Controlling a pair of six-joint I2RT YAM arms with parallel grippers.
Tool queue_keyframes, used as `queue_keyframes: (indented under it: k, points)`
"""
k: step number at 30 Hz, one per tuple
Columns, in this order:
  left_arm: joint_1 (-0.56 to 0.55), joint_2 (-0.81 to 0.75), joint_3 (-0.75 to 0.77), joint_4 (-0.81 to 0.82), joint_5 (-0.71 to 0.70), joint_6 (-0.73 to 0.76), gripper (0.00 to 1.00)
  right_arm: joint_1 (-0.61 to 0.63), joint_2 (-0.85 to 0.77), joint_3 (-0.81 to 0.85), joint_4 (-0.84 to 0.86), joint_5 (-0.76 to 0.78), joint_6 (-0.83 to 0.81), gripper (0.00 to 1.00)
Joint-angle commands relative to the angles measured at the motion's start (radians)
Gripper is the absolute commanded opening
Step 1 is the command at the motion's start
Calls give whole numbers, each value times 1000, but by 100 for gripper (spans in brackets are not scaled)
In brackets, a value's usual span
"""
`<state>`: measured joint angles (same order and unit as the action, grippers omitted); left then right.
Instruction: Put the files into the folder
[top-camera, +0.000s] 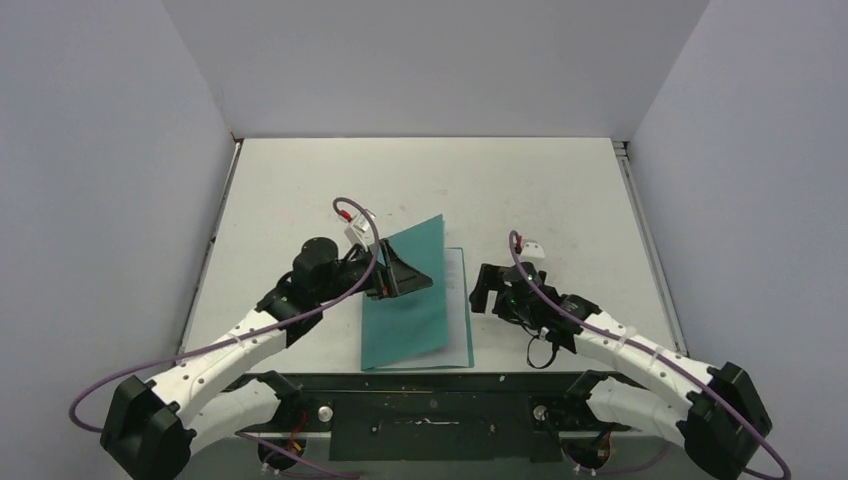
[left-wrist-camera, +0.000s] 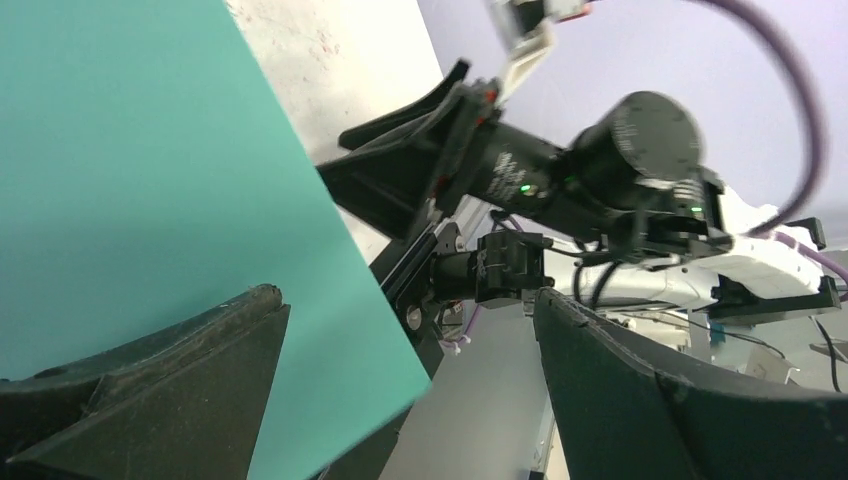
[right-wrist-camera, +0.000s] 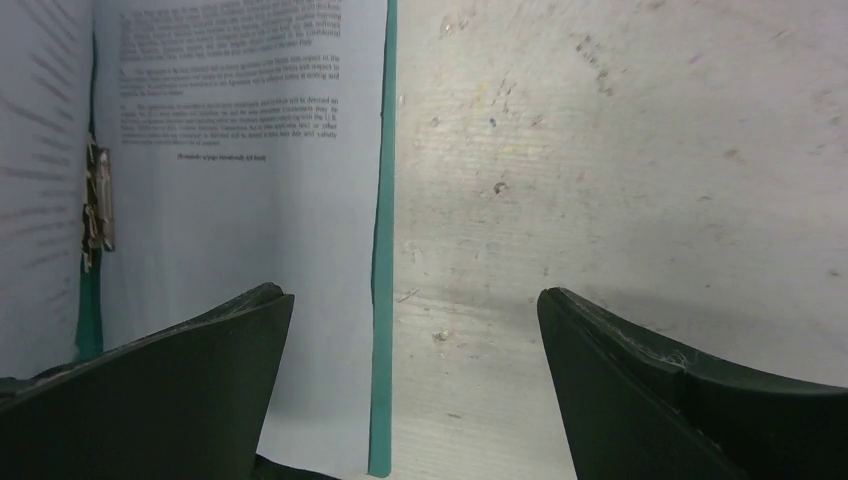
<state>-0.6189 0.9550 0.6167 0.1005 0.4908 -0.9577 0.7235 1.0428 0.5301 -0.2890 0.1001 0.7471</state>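
Soft even light, blurry wrist-view foregrounds

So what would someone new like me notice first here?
Probably the teal-green folder near the front edge of the table, its cover half raised like a book mid-page, with the left gripper right beside it, fingers apart. Inside, on the right half, lie white printed sheets. The right gripper hovers open over the folder's right edge.
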Motion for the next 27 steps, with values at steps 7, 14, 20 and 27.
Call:
queue_keyframes:
  k: [7,14,20,27]
  points:
    - [-173,146,100,53,-198,56,97,-10,-173,123,-173,192,-11,100]
    - [-173,71,226,-355,-489,198,97,-11,-142,146,-135,117,-57,100]
    - [-123,34,213,-569,-694,181,97,-10,-51,157,-65,28,-93,97]
    - [111,-26,-3,-480,-557,132,95,30,99,180,-1,6,-84,91]
